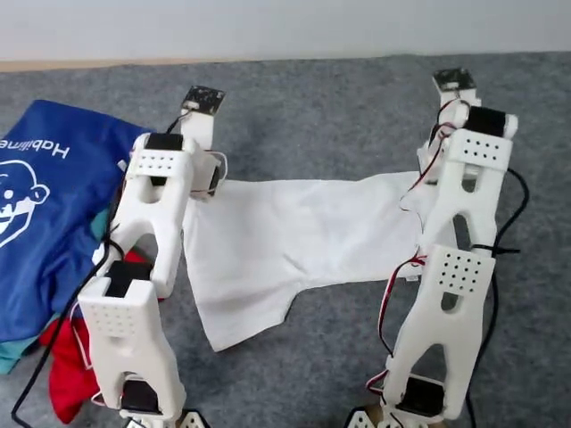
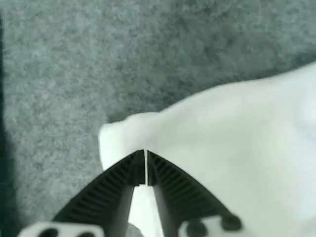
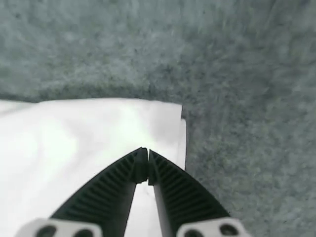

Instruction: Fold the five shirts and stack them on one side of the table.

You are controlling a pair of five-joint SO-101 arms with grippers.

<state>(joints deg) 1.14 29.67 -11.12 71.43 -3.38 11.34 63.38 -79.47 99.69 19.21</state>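
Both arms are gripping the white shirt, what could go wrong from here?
Each arm's jaws pinch only a thin bit of the white shirt near its edge, so a corner could slip out mid-fold. The left arm stands over the pile of coloured shirts and might drag it.

surface: grey felt mat (image 1: 339, 98) (covers the tabletop) | back: pale wall (image 1: 268, 27) behind

Left tool (image 2: 145, 155), right tool (image 3: 148, 154), both closed.

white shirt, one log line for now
left gripper: shut on white shirt | right gripper: shut on white shirt | shirt pile: beside left arm
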